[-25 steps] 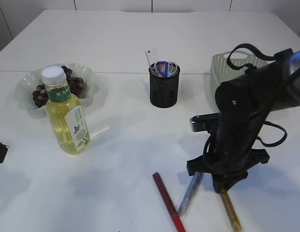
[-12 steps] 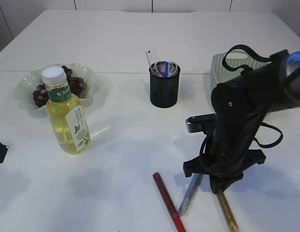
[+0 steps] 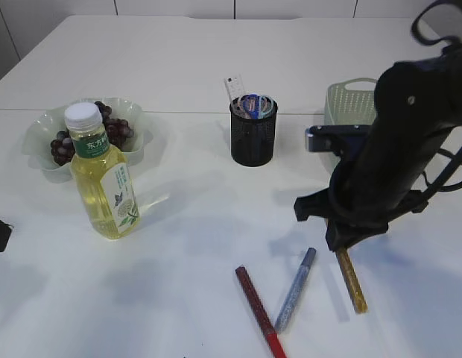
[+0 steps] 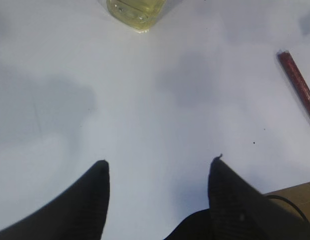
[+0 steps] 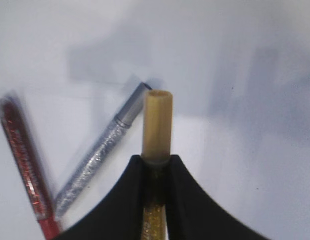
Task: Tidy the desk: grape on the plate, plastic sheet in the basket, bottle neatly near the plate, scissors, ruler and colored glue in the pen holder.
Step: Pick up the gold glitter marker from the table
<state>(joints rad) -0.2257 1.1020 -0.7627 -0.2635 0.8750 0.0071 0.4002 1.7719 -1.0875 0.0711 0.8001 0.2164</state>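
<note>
Gripping the gold glue stick (image 5: 156,130) in clenched fingers, the right gripper (image 3: 349,240) is hanging over bare table (image 3: 179,67), beside the silver stick (image 3: 295,289) and red stick (image 3: 256,309). The left gripper (image 4: 157,172) is gaping, unladen.

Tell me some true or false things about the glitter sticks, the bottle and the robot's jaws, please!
1. The right gripper has its jaws closed on the gold glue stick. True.
2. The red glue stick is standing in the pen holder. False: it lies flat on the table, next to the silver glue stick.
3. The bottle stands upright near the plate of grapes. True.
4. The left gripper is holding the bottle. False: its jaws are open over bare table with nothing between them.
5. The bottle's cap is blue. False: it is white.
</note>
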